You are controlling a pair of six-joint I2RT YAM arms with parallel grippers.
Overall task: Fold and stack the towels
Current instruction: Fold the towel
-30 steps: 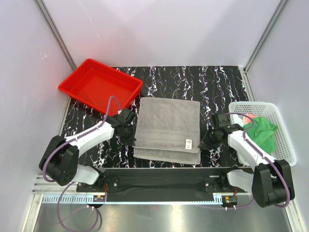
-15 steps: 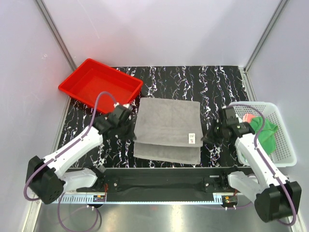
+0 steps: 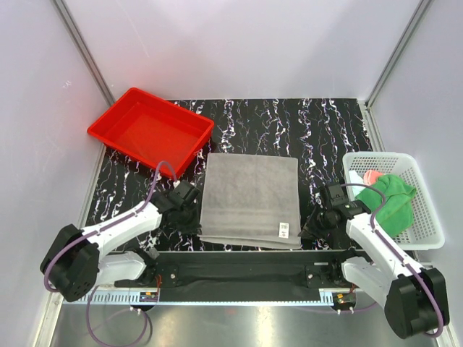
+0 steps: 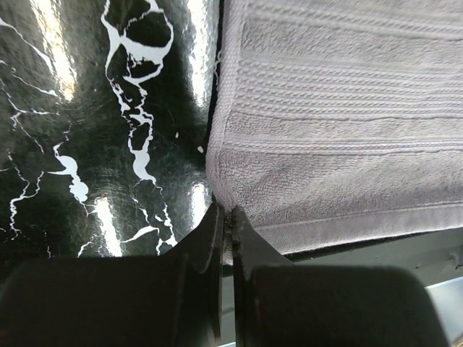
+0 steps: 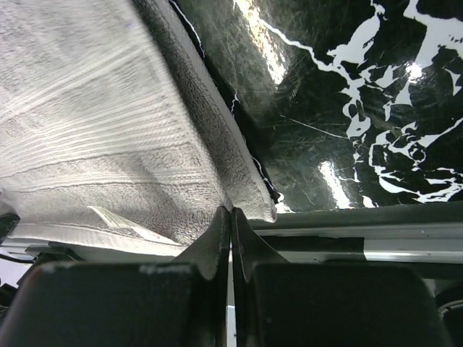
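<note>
The left gripper (image 4: 226, 215) is seen closed, its two dark fingers pressed together on the near-left corner of a folded grey terry-cloth towel (image 4: 340, 108). From the fingertips the cloth spreads to the right and toward the far edge of the desk. The right gripper (image 5: 231, 215) is likewise closed, with the near-right corner of the same towel pinched at its tips. Whether both layers are caught there cannot be told from the wrist view. A small white label (image 3: 284, 230) is found on the towel's upper face, just beside that near-right corner.

The grey towel is laid flat between the two grippers, in the middle of the black, white-veined marble-patterned desk (image 3: 289, 119). Its near hem is drawn up along the near edge of the desk.

A white plastic mesh basket (image 3: 428, 217) is placed at the right edge of the desk, beyond the right arm. A crumpled bright green cloth towel (image 3: 391, 199) is lodged in it. A small part of a salmon-pink cloth towel (image 3: 372, 176) is exposed on the green one's far side.

A red rectangular plastic tray (image 3: 152, 134) is set at the far-left corner of the desk. Its nearest corner is close to the grey towel's far-left corner and does not touch it.
</note>
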